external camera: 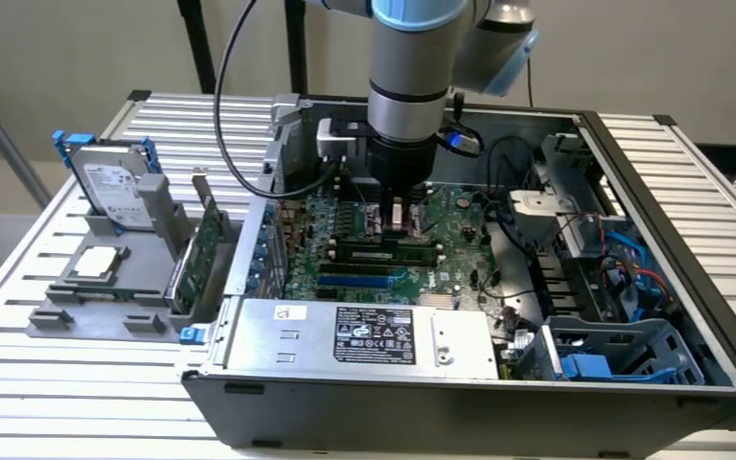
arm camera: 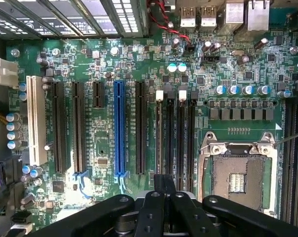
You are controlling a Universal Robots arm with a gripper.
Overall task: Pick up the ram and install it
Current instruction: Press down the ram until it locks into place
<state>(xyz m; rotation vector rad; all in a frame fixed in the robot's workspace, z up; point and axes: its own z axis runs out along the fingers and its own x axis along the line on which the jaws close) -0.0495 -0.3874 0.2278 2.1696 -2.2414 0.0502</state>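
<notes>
A slatted white table [external camera: 16,407] runs beneath everything, with a plain pale wall [external camera: 650,53] behind. In the exterior view, the robot arm [external camera: 406,96] comes down from the far side, nearly upright, over the middle of an open computer case [external camera: 368,422]. Its gripper [arm camera: 164,181] points down at the memory slots [arm camera: 180,143], its fingers together; whether it touches anything is hard to tell. The ram [external camera: 381,254], a green stick, stands on edge among those slots, just below and to the near side of the fingertips. A dark cable [external camera: 219,115] loops off the arm's left side. A silver metal cover [external camera: 279,340] spans the case's near edge, and loose wires [external camera: 650,273] crowd the right. Left of the case, a grey tray [external camera: 100,326] holds a hard drive [external camera: 115,187], a green expansion card [external camera: 198,264] and a square chip [external camera: 96,261]. In the wrist view, a blue slot [arm camera: 119,126] and an open processor socket [arm camera: 237,180] flank the memory slots.
</notes>
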